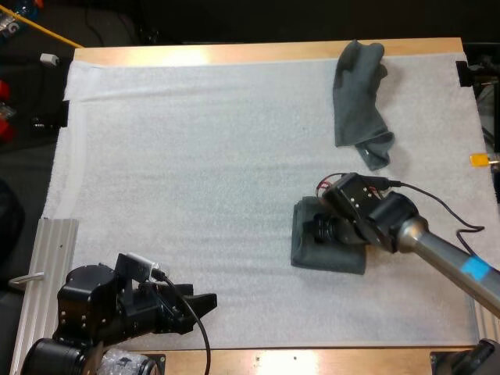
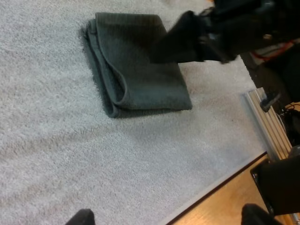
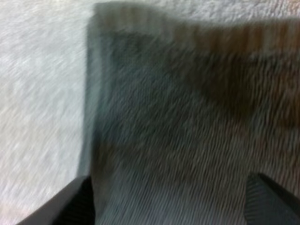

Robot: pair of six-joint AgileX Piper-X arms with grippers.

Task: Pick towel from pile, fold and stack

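Towels of dark grey-green cloth are seen at two places on the white fleecy mat (image 1: 195, 156). A crumpled towel (image 1: 355, 94) lies at about 1 o'clock on the mat, near its far edge. A folded rectangular towel (image 1: 308, 256) lies at about 4 o'clock, well apart from the first.

The right gripper (image 3: 176, 201) is held low over the folded towel. Its two black fingers (image 3: 79, 204) are spread wide and nothing is gripped between them. Whether the tips touch the cloth cannot be told. The left gripper (image 1: 199, 307) is found at 7 o'clock, near the mat's front edge, also spread wide and empty.

The folded towel is judged to be set down, so the crumpled towel should be taken next. It is expected to be light, soft and limp, and to sag and drag on the mat when lifted. A hold on a corner or free hem at its 5 o'clock end is advised, not on the bunched middle.
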